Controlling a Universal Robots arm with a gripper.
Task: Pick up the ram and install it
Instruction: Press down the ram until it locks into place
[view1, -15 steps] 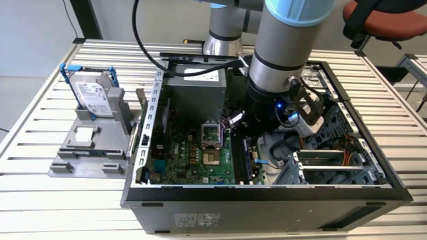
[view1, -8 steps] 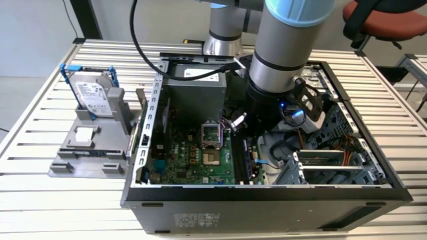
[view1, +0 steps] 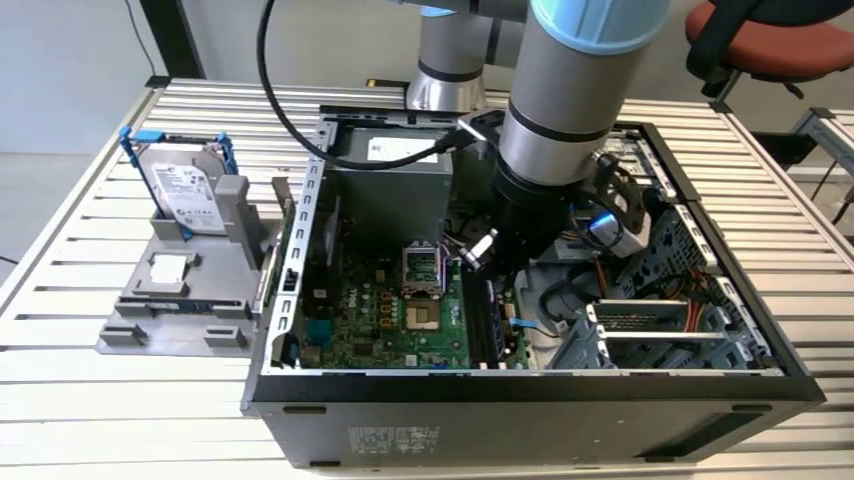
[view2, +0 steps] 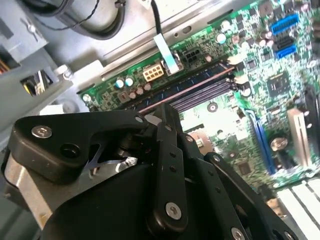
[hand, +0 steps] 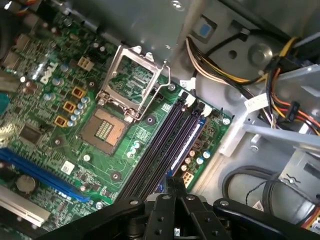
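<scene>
pos: my gripper (view1: 478, 262) down inside the case (view1: 534, 385), over the board's slots (hand: 167, 145) | fingers: closed, can't tell whether they hold anything | ram (view2: 187, 85): looks like a stick on edge in one slot, seating unclear | progress: judged late, at the slots; full seating unconfirmed

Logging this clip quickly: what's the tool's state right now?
Tool: over the motherboard's memory slots; closed.
</scene>
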